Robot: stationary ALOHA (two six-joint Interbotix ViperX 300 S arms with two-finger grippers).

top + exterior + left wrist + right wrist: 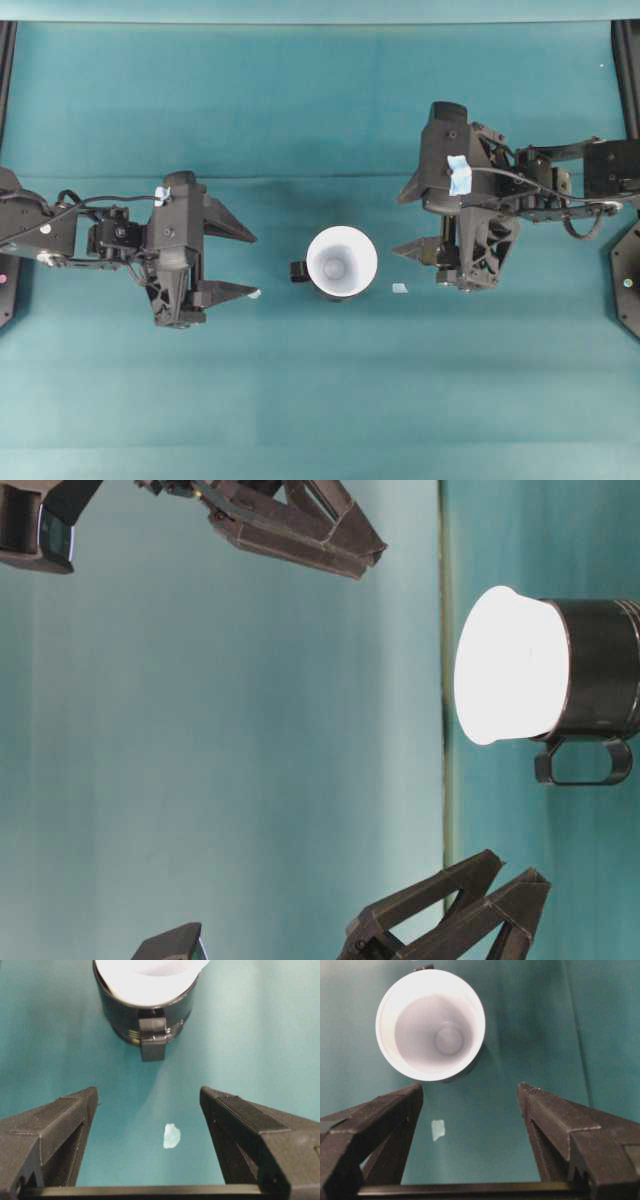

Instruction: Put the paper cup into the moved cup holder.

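Left hand [248,262] spread wide, fingers pointing toward the middle, holding nothing. Right hand [408,219] likewise gaping and empty, reaching in from the opposite side, tilted downward. Both arms extended inward, well apart.

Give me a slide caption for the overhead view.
Paper cup seated in black cup holder, between open left gripper and right gripper.

A white paper cup [510,666] sits nested in a glossy black cup holder [598,667] at three o'clock in the frame, which is turned on its side; the holder's small handle [583,761] points toward six o'clock. The cup's wide rim juts out past the holder toward nine o'clock. Black fingers [300,525] of one robot hand enter at twelve o'clock, another's [450,910] at six, both well apart from the cup, against teal tabletop [560,880].
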